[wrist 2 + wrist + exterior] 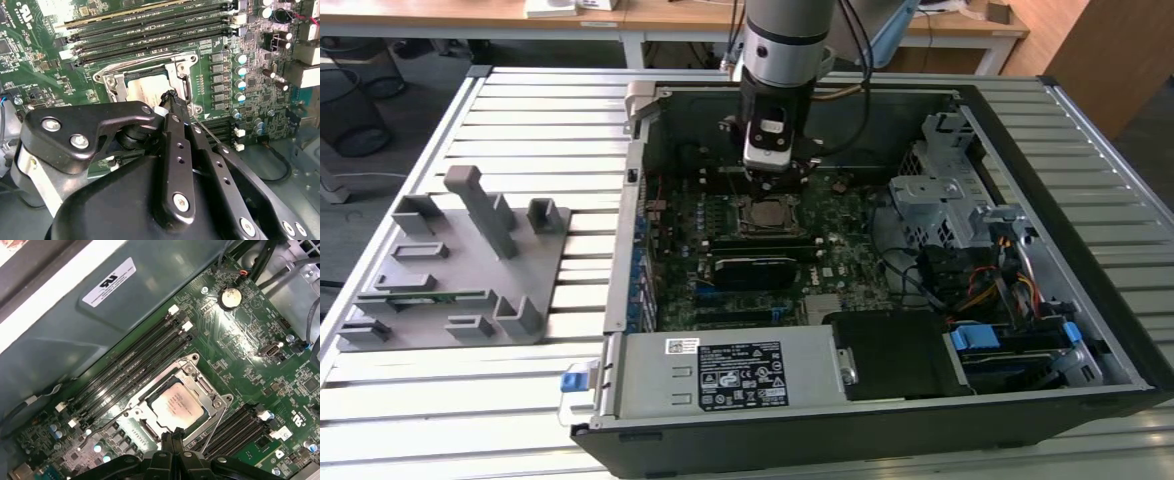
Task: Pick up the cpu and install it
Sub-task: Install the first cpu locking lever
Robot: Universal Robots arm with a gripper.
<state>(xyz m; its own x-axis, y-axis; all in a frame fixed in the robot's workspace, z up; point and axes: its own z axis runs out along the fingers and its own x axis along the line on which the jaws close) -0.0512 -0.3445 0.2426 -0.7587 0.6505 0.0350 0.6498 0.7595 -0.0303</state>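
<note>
Cpu [177,406] lies flat in the metal socket frame [200,385] on the green circuit board [250,340], its silver top facing up, beside the row of black memory slots [135,360]. The hand [172,436] hovers just above the socket's edge with its two black fingers pressed together at the tips, holding nothing. In the exterior view the hand [771,185] reaches down into the open computer case [1067,130], which lies on the slatted table [520,100] next to a grey plastic holder [454,260].
</note>
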